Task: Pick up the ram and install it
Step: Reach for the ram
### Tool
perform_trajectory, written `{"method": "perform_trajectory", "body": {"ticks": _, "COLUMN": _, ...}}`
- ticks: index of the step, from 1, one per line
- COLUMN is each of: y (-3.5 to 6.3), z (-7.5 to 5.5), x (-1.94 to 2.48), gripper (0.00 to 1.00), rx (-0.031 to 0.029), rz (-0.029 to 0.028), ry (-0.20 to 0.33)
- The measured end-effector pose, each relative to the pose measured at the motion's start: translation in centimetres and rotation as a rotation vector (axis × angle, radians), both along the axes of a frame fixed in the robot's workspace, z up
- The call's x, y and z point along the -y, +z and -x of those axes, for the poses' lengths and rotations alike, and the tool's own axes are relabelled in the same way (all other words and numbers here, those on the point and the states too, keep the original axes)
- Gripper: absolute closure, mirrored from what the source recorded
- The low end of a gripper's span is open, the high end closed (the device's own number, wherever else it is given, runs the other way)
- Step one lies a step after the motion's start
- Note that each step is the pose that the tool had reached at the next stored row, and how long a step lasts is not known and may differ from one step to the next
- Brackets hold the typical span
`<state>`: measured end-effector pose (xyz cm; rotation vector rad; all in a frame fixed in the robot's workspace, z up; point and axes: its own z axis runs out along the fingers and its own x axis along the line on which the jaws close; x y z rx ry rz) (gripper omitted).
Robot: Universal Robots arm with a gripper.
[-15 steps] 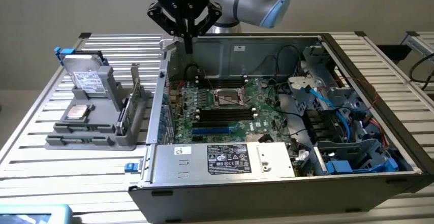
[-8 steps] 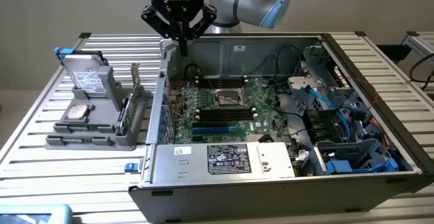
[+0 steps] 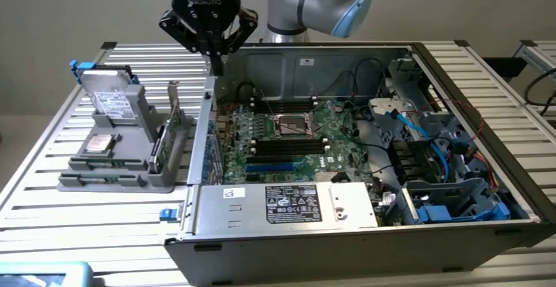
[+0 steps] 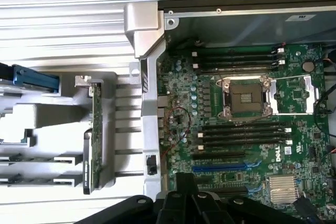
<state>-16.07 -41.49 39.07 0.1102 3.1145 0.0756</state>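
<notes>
The ram (image 3: 156, 151) (image 4: 86, 161) is a thin stick standing on edge in the grey holder (image 3: 113, 179) on the exterior view's left, outside the open computer case (image 3: 347, 235). Beside it stands a taller green card (image 3: 174, 114) (image 4: 96, 124) with a metal bracket. My gripper (image 3: 213, 54) (image 4: 186, 195) hangs shut and holds nothing, above the case's back corner by its side wall, well above and behind the ram. Inside the case lies the motherboard (image 3: 334, 121) (image 4: 181, 77), with long black memory slots (image 3: 287, 145) (image 4: 244, 132) on both sides of the processor socket (image 3: 291, 125) (image 4: 245, 98).
The holder also carries a hard drive (image 3: 116, 98) and a small square chip (image 3: 97, 144). A power supply (image 3: 287, 205) fills the case's front, and cables with drive bays (image 3: 434, 163) crowd the exterior view's right. A slatted metal table (image 3: 87, 228) lies underneath.
</notes>
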Motion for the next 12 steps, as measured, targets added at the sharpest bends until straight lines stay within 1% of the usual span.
{"method": "perform_trajectory", "body": {"ticks": 6, "y": -0.11, "z": 2.7, "x": 0.41, "gripper": 0.89, "rx": -0.0001, "rz": 0.0000, "ry": 0.000}}
{"method": "perform_trajectory", "body": {"ticks": 12, "y": -0.53, "z": 5.3, "x": 1.12, "gripper": 0.89, "rx": 0.0000, "rz": 0.0000, "ry": 0.000}}
